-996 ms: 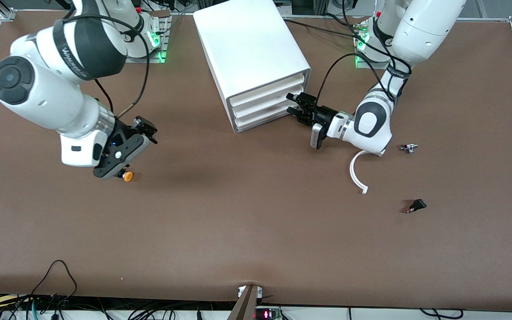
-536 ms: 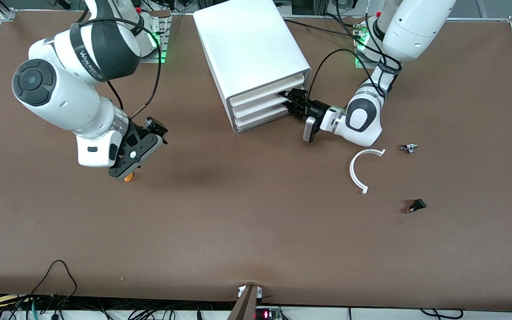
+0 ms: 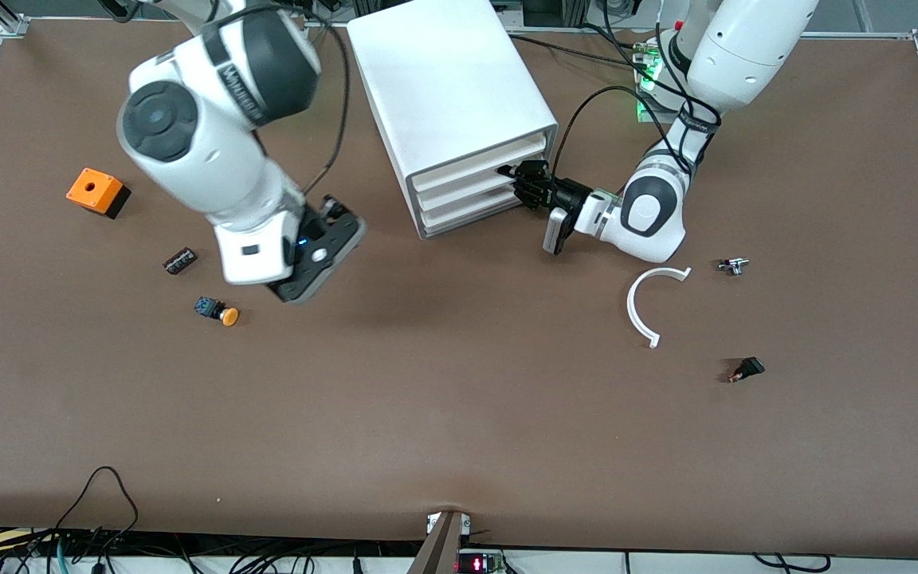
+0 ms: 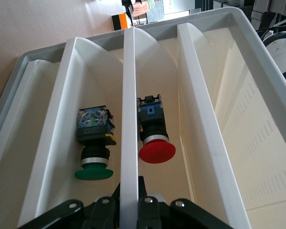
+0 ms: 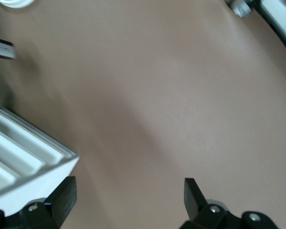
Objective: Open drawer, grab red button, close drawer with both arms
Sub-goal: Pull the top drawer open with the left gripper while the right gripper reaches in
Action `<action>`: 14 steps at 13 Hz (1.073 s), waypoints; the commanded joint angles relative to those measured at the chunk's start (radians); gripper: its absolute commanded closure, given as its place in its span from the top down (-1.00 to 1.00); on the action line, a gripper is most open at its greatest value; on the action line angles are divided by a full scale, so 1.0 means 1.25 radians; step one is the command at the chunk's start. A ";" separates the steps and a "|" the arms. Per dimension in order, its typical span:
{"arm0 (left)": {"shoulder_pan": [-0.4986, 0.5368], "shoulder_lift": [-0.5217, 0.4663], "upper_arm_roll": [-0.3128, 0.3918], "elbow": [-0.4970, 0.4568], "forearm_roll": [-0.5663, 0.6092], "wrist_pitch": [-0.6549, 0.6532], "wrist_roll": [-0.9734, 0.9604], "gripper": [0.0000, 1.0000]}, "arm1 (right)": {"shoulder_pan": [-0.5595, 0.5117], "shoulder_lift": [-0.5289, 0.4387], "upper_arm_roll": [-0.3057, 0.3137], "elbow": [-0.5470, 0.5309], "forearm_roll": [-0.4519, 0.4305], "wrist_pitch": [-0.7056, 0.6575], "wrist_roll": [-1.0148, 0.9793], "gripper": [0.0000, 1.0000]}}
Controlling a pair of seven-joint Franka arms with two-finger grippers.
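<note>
We are holding the left gripper (image 3: 516, 182) clamped on the front edge of a drawer (image 3: 475, 185) in the white cabinet (image 3: 447, 88), and if that thin edge slips free the pull could fail. The red button (image 4: 152, 133) is lying in one drawer and a green one (image 4: 94, 148) in the next, so we are risking the wrong pick. We are carrying the right gripper (image 3: 330, 251), fingers apart, over the table (image 3: 459, 414).
</note>
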 commanded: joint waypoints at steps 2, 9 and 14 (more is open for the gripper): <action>0.012 0.007 0.010 0.024 -0.012 0.022 0.019 -1.00 | 0.049 0.055 -0.007 0.098 0.001 -0.013 -0.027 0.99; 0.038 0.042 0.041 0.126 0.017 0.022 -0.052 -1.00 | 0.070 0.065 -0.009 0.106 0.000 -0.012 -0.062 0.99; 0.051 0.085 0.063 0.188 0.027 0.022 -0.056 -1.00 | 0.122 0.080 -0.007 0.102 -0.105 -0.019 -0.208 0.99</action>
